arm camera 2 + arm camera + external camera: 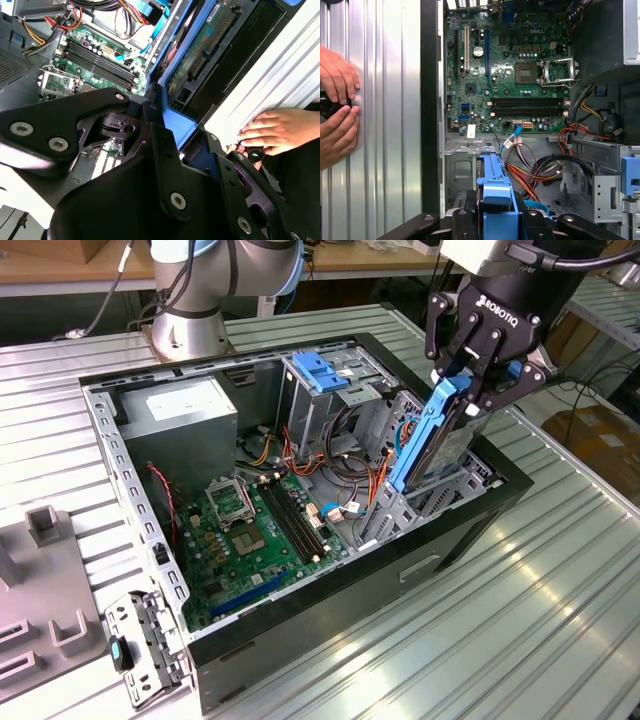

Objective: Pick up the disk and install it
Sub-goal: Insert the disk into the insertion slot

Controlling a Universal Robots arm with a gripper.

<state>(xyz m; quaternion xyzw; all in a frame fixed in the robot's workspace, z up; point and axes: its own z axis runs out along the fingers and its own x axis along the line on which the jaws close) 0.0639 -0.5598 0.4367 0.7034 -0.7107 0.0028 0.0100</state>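
Nearest, at the exterior view's left, a loose metal bracket (pixel 145 645) is lying on the ribbed bench (pixel 540 620), just beside the open computer case (pixel 300 625). Inside the case, the green circuit board (pixel 250 530) is lying flat in the middle. Toward the exterior view's right, the tool (pixel 478 380) is clamping the upper end of the disk (pixel 430 440). It is hanging directly below the tool, its long axis steeply tilted and its lower end meeting the drive bay (pixel 420 505) at the case's corner. In the second wrist view, a person's hand (pixel 280 131) is resting on the bench just outside the case wall.
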